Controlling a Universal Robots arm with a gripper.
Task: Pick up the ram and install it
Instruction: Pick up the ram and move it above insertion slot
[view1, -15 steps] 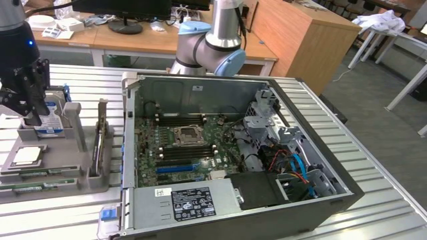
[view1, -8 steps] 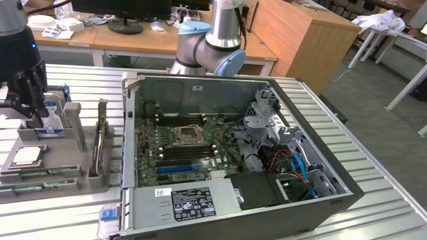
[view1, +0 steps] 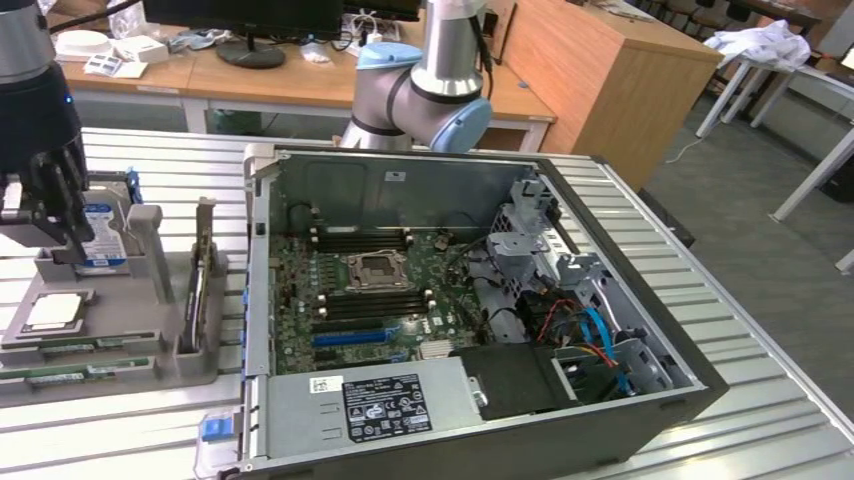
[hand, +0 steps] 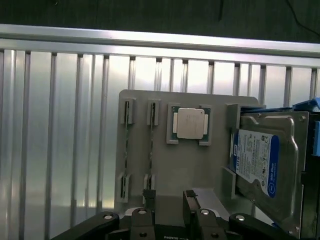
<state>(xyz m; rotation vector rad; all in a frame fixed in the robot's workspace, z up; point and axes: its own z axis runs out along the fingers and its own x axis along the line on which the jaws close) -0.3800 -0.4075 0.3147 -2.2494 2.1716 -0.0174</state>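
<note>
From my console, the clearest writing is on the hard drive (hand: 260, 160) standing on edge to one side of the gripper (hand: 170, 200). Its blue and white label carries a round WD mark, but I cannot read the smaller print. There is white lettering on the gripper's own body, and it is too small for me to make out. In the exterior view, the open computer case (view1: 587, 420) has a black label with white print on its power supply (view1: 387, 408) and a small white sticker beside it; neither is legible. The CPU (hand: 190, 122) lies flat in the grey holder (hand: 165, 165), ahead of the fingers, and I cannot read the markings on its metal lid. The arm comes down with its wrist vertical, so the gripper (view1: 54, 225) points straight at the holder (view1: 134, 360), well to the side of the case. A second grey arm with blue caps (view1: 414, 90) stands behind the case. The fingers (hand: 149, 196) are spread wide with nothing between them. The ram (hand: 151, 150) sits edge-up in the holder slot directly ahead of one fingertip, next to the CPU and untouched. A second stick (hand: 126, 150) sits in the parallel slot on its far side. In the exterior view, the ram (view1: 74, 347) shows as a green strip below the hand.
</note>
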